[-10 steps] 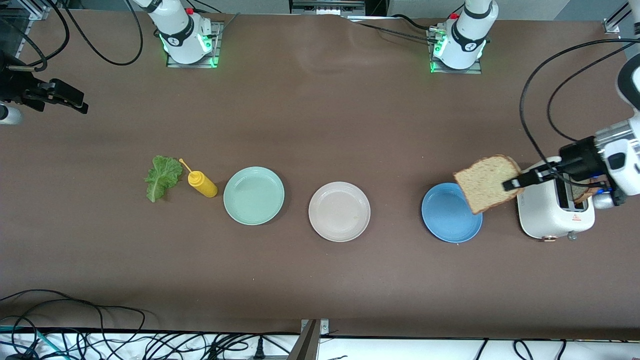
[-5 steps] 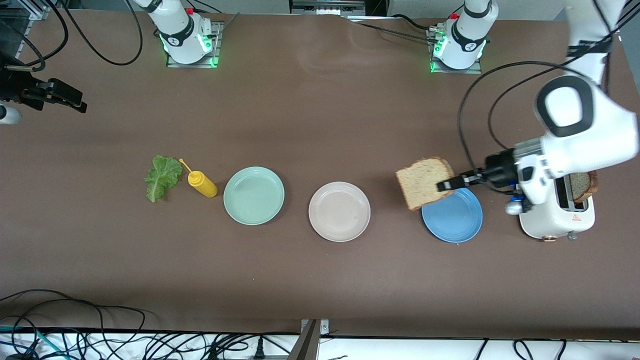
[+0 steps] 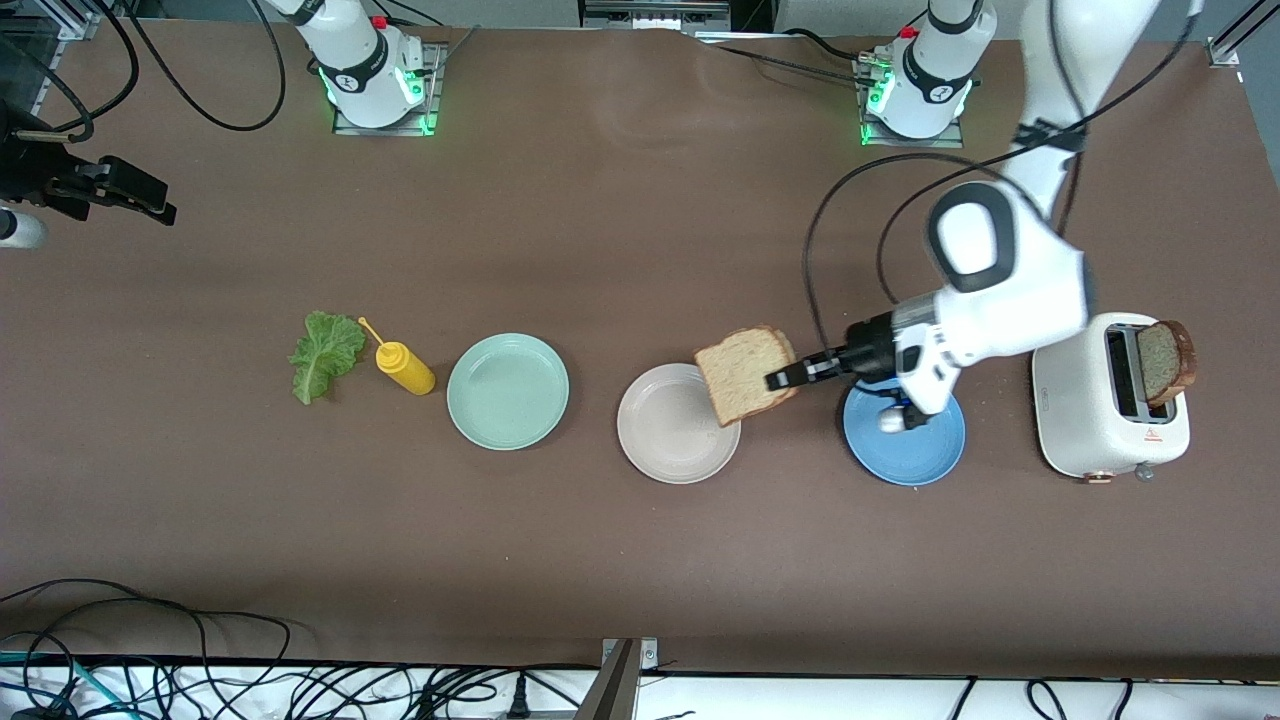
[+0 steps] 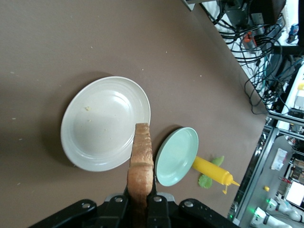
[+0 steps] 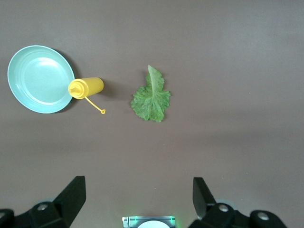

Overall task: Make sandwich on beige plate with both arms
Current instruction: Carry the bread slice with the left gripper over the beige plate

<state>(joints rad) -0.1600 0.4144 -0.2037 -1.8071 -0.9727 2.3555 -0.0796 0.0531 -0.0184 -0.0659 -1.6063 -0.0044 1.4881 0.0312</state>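
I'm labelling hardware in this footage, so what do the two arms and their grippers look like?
Both arms are glossy white with rounded shells and black joint sections; the left arm shows a black oval ring on one joint. Each base glows green, with a small red part. Black cables loop off the arms. The left gripper is black with slim fingers; the right gripper has black wedge-shaped fingers.

Item counts on the surface (image 3: pixel 620 560)
Three plates: mint-green plate (image 3: pixel 507 391), beige plate (image 3: pixel 665 430), blue plate (image 3: pixel 915 455). Two bread slices (image 3: pixel 745 374) (image 3: pixel 1165 360). One lettuce leaf (image 3: pixel 325 354), one mustard bottle (image 3: pixel 403 367), one toaster (image 3: pixel 1085 420).
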